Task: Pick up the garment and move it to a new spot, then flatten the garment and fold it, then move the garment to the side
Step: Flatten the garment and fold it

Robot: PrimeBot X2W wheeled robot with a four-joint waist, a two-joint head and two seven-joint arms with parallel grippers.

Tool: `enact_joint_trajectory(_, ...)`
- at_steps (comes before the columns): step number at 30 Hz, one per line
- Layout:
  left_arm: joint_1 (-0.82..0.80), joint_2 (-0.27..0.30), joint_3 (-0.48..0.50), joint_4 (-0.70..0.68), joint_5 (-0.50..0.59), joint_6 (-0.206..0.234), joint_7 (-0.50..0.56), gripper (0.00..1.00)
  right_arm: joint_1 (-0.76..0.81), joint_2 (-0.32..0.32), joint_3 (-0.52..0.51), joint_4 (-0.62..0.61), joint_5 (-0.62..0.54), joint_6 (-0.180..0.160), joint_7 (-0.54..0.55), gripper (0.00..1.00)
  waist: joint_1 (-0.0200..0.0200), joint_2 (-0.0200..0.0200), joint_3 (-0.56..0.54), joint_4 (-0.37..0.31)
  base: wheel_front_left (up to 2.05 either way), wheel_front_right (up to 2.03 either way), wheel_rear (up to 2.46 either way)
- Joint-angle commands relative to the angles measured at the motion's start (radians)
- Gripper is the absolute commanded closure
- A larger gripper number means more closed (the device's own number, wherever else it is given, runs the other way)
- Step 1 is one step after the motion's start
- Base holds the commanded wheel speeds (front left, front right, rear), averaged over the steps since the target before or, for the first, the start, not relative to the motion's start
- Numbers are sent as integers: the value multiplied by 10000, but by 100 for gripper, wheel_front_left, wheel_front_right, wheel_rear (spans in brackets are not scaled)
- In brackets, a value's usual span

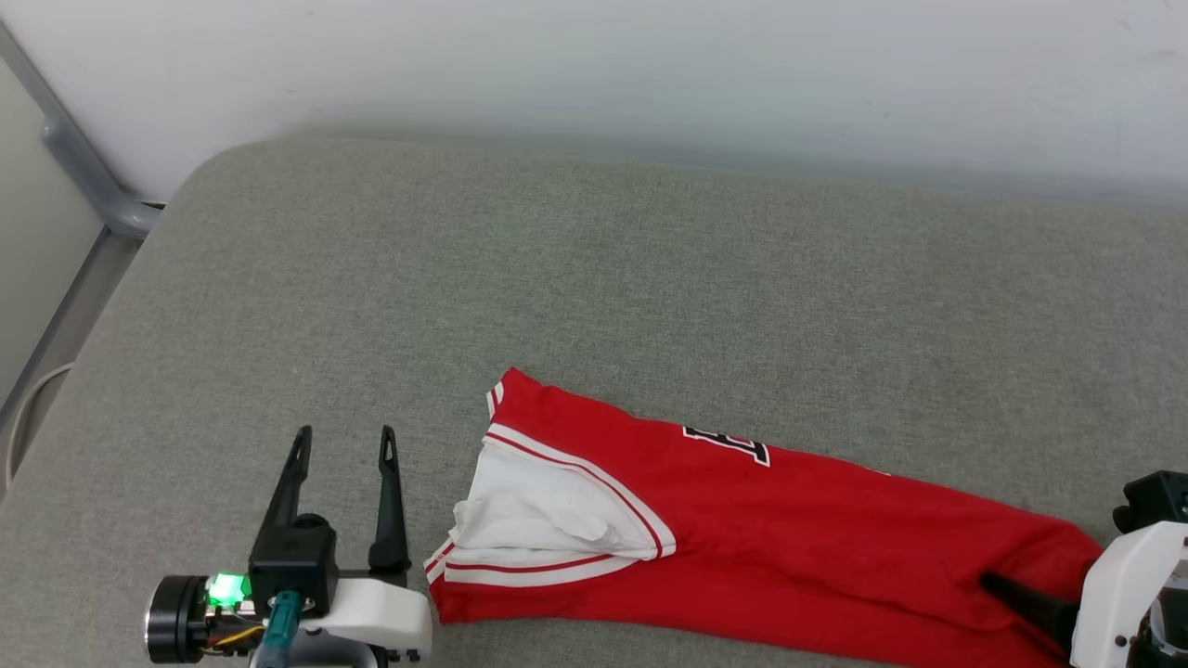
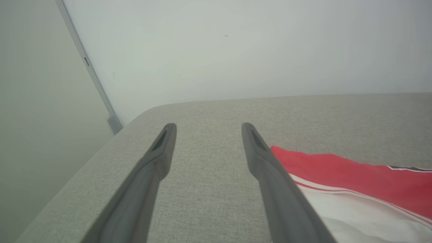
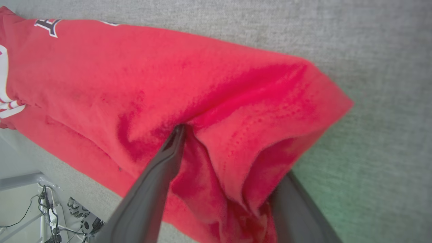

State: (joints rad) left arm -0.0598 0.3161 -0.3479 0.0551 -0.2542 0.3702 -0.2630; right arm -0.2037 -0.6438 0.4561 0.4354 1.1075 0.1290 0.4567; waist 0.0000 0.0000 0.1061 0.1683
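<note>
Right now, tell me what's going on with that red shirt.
The robot is working on a red T-shirt, which lies folded into a long strip on the grey cushion. Its right gripper is at the hem end, jaws open, with a bunch of red cloth between the fingers. The left gripper is open beside the white sleeve end, over bare cushion and apart from the cloth.
</note>
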Motion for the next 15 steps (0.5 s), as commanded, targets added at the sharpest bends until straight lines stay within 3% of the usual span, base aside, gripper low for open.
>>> enact_joint_trajectory(1,207,-184,142,-60,228,-121,-19,0,131,270,385,102,78,29,-7,100,0,0,-33,4,0,0,0)
enact_joint_trajectory(15,603,-995,1186,2,1220,-1230,-20,0,-327,-1095,582,948,137,4,-1065,100,0,0,-312,-57,0,0,0)
